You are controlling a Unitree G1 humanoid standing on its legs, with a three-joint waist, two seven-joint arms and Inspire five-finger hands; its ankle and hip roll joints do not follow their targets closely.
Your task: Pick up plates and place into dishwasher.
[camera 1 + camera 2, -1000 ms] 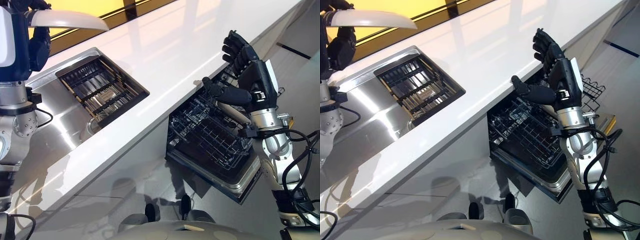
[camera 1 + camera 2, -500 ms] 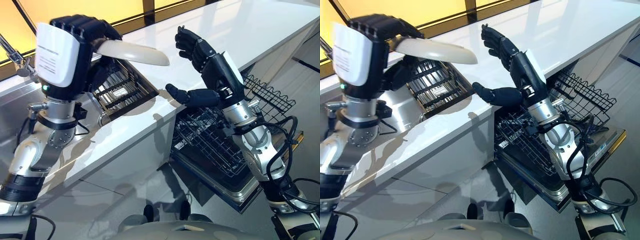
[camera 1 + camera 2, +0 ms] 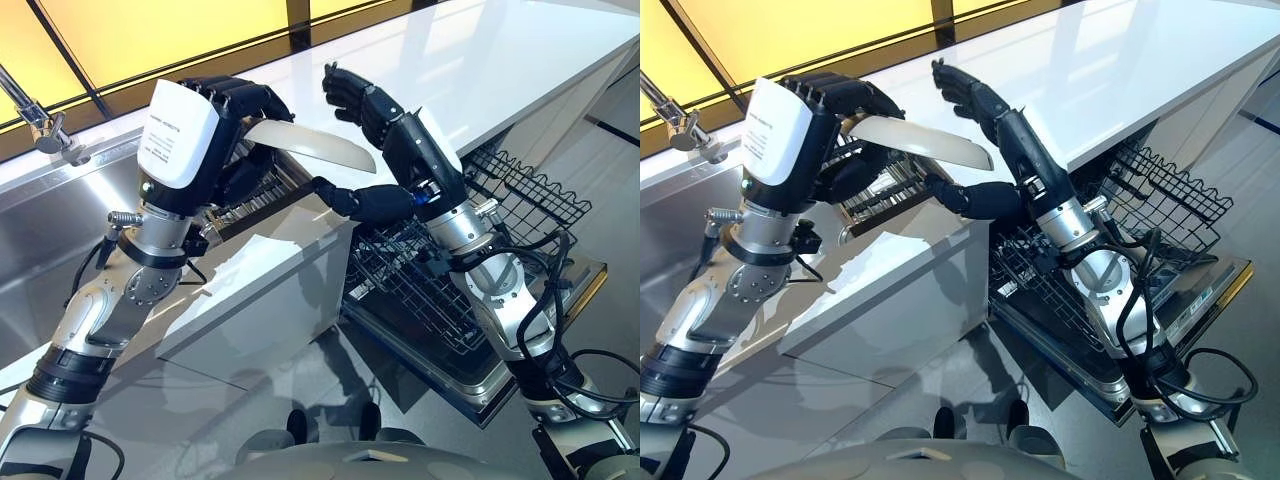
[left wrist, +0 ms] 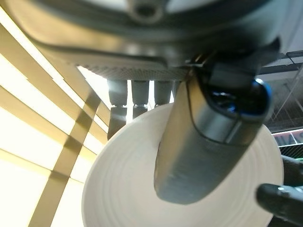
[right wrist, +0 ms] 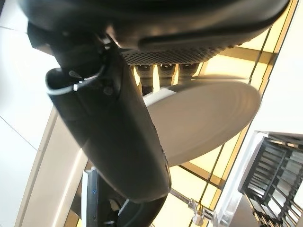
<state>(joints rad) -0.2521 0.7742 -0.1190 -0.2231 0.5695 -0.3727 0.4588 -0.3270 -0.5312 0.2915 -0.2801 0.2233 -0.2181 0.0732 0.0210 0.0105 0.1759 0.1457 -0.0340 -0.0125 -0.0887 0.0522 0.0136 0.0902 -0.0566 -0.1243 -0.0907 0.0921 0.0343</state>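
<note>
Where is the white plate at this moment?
In the left eye view, the white plate is held above the counter by the left hand, with the open right hand at its other edge.

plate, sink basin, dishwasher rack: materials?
Plate: looks like glazed white ceramic, smooth with a soft sheen; could be melamine. Sink basin: brushed stainless steel, streaky reflections. Dishwasher rack: dark coated wire, thin grid.

Left hand (image 3: 215,125) clenched, right hand (image 3: 385,135) spread.

White countertop (image 3: 480,60) with sink (image 3: 60,220)
</note>
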